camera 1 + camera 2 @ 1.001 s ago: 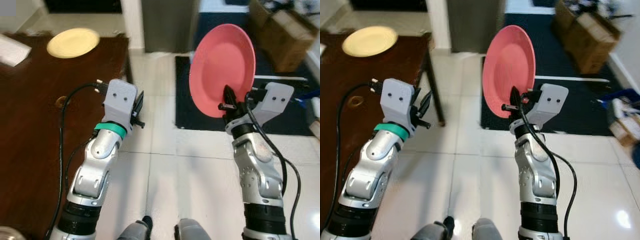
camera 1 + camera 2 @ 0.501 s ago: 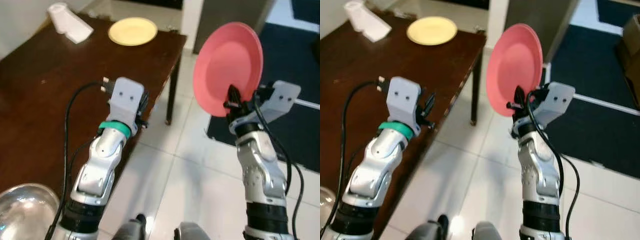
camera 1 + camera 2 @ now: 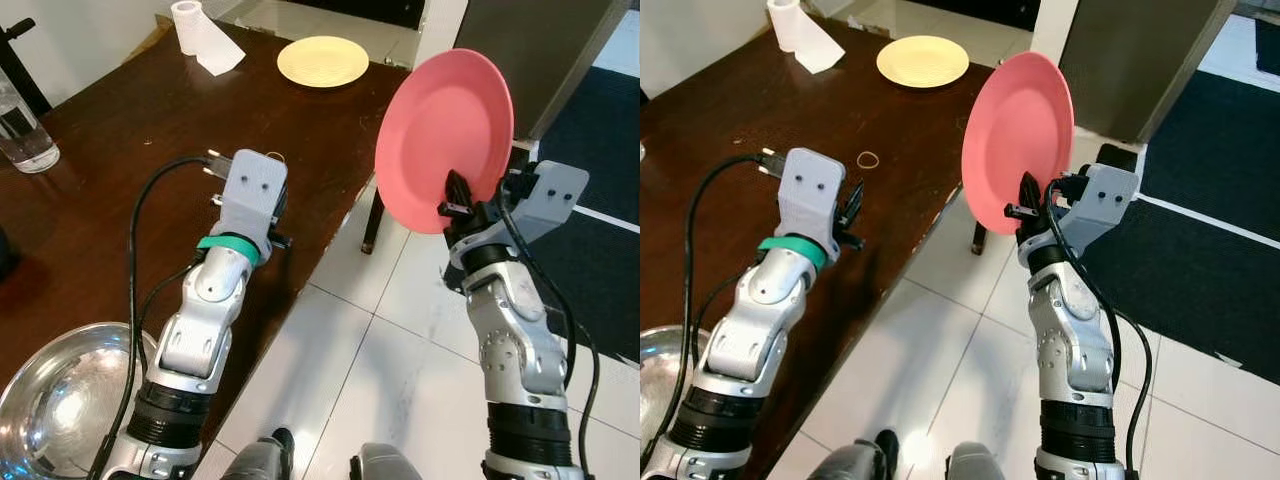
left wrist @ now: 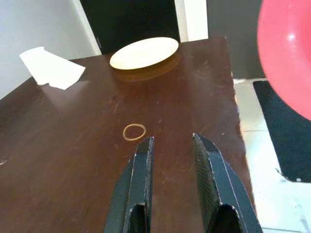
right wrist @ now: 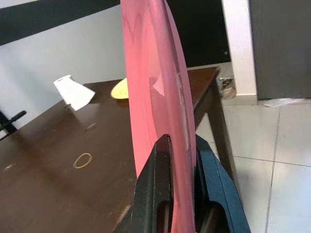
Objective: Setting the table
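Observation:
My right gripper point(image 3: 458, 200) is shut on the lower rim of a pink plate point(image 3: 445, 140), held upright on edge beside the table's far right corner, over the tiled floor. The plate's rim point(image 5: 160, 97) sits pinched between the two black fingers point(image 5: 154, 194). A yellow plate point(image 3: 322, 61) lies flat at the far end of the dark wooden table point(image 3: 120, 170). My left gripper point(image 4: 171, 141) hovers open above the tabletop, nothing between its fingers, just short of a small rubber band point(image 4: 134, 131).
A paper towel roll point(image 3: 200, 35) stands at the table's far left, a water bottle point(image 3: 20, 125) at the left edge, a steel bowl point(image 3: 65, 395) at the near end. A table leg point(image 3: 372, 215), white tiles and a dark rug point(image 3: 600, 190) lie right.
The camera has swung left, bringing more of the table, the bottle and the steel bowl into view. The pink plate stays gripped in the right gripper; the left gripper remains open.

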`<state>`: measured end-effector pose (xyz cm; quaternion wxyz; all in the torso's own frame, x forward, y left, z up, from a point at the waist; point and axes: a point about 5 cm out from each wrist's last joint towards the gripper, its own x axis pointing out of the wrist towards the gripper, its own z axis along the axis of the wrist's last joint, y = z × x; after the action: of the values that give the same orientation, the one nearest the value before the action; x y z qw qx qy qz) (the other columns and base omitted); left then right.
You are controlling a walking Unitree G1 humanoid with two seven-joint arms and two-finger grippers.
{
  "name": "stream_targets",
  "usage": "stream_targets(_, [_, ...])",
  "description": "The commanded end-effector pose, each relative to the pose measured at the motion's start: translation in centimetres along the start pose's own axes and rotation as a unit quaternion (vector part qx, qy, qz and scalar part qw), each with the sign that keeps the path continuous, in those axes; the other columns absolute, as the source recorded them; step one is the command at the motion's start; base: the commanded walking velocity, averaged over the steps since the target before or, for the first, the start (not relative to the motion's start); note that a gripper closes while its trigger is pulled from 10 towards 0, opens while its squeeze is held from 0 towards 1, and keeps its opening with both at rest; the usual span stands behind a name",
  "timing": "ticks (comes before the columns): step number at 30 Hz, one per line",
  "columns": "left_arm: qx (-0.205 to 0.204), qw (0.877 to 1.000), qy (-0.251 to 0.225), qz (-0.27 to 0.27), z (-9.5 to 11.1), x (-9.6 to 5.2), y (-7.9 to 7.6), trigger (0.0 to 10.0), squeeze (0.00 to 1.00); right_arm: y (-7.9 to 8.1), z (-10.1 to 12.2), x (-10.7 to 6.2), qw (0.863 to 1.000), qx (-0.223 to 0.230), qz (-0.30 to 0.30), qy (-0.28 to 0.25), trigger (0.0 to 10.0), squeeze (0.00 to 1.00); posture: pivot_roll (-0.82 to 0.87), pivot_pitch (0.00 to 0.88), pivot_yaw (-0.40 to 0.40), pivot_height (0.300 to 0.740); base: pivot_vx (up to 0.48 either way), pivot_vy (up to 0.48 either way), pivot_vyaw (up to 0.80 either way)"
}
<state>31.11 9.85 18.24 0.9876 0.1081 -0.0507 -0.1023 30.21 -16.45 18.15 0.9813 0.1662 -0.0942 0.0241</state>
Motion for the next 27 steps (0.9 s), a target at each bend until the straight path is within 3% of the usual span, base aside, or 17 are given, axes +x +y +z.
stream_targets(1, [0.0, 1.0, 0.01, -0.003, -0.18, 0.23, -0.31, 10.0, 0.0, -0.33, 0.27, -0.24, 1.0, 0.004, -0.007, -0.004, 10.0, 0.0, -0.18, 0.0, 0.057, 0.74, 0.289, -0.352, 0.0])
stream_targets(9, [-0.006, 1.0, 0.018, -0.001, -0.37, 0.3, -0.25, 10.0, 0.0, -0.43, 0.27, -0.25, 1.0, 0.004, -0.009, -0.003, 10.0, 0.0, -0.18, 0.0, 0.056, 0.74, 0.285, -0.299, 0.0])
stream_targets(27, [-0.024, 0.998, 0.043, 0.028, -0.82, 0.68, 0.39, 10.0, 0.0, -0.39, 0.18, -0.41, 1.0, 0.002, -0.008, 0.003, 10.0, 0.0, -0.18, 0.0, 0.054, 0.74, 0.0, 0.0, 0.0])
